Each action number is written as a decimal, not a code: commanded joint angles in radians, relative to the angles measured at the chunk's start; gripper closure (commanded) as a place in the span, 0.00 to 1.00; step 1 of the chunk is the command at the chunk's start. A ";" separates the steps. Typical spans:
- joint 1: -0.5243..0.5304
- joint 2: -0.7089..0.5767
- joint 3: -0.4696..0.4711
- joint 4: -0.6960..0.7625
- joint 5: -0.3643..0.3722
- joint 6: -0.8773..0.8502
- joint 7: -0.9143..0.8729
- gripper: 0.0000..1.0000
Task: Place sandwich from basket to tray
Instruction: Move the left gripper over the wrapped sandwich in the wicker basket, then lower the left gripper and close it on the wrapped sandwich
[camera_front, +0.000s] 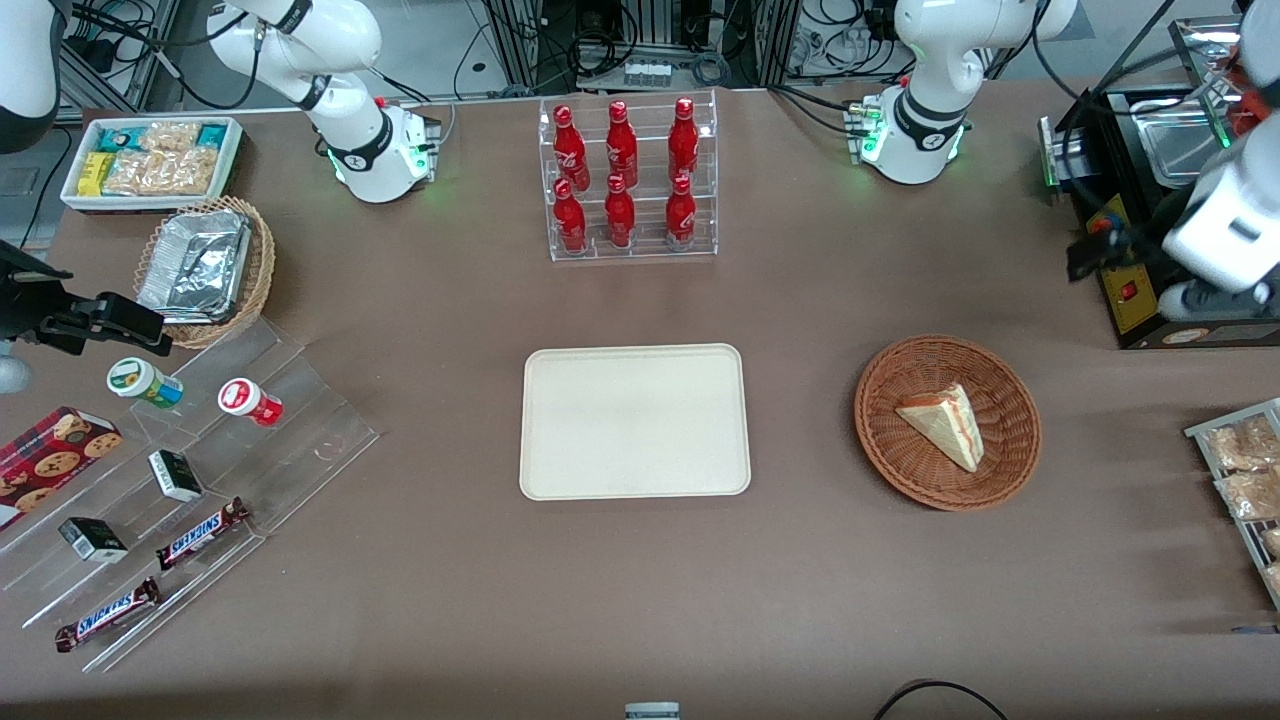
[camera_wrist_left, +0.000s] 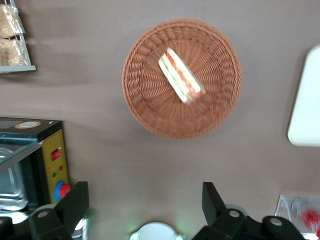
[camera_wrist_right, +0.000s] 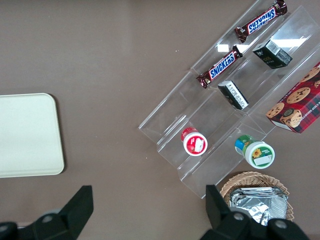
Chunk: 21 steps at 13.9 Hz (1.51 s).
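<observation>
Surface: a wide table covered in plain brown cloth, matte and unmarked where bare.
Room: along the table's edge farthest from the front camera, bundles of black cables and metal framing on a grey floor.
Sandwich: a pale triangular wedge lying in the basket, its red and green filling showing along one edge in the left wrist view.
Basket: round, reddish-brown wicker, on the cloth toward the working arm's end, well apart from the tray.
Tray: cream, rectangular with rounded corners, flat on the middle of the table, nothing on it.
Gripper: raised high above the table near the black appliance, not over the basket; its two dark fingers are spread wide, grasping nothing.
Black appliance: with a yellow panel and red buttons, at the working arm's end.
Bottle rack: clear acrylic, six red bottles, farther from the front camera than the tray.
Parked arm's end: a clear stepped display with snack bars, small cartons and cups.
</observation>
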 joint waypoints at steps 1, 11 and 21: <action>0.005 -0.009 -0.005 -0.140 0.014 0.170 -0.142 0.00; -0.051 0.086 -0.014 -0.514 0.000 0.810 -0.734 0.00; -0.071 0.203 -0.012 -0.574 0.014 0.961 -0.744 0.00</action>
